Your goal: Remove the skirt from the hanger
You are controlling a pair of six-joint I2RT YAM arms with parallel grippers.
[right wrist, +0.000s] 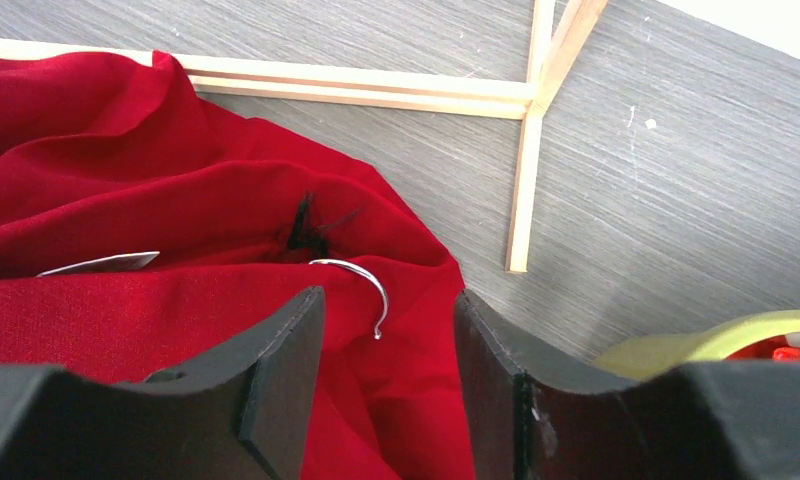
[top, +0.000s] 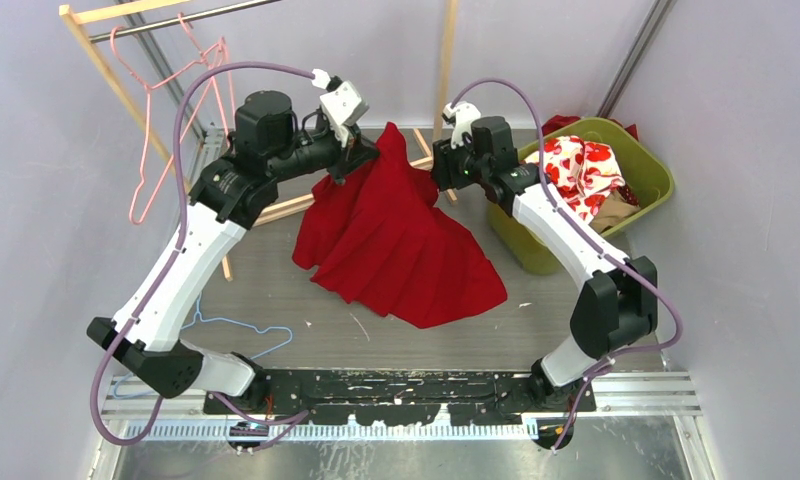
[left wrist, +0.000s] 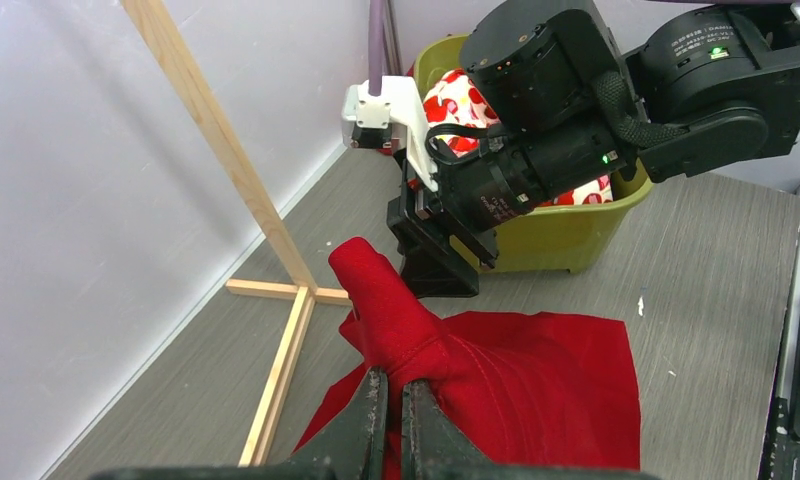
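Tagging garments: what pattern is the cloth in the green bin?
Cloth: white with red blotches, clearest in the top external view.

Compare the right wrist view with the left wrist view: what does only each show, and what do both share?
Only the right wrist view shows the hanger's metal hook poking from the red skirt, between the fingers of the open right gripper. Only the left wrist view shows the left gripper shut on a bunch of skirt. Both show the skirt, the wooden rack base and the green bin.

Left pincer point(left wrist: 395, 392) closed tight; right pincer point(right wrist: 388, 300) just opposite, its 2 jaws apart.
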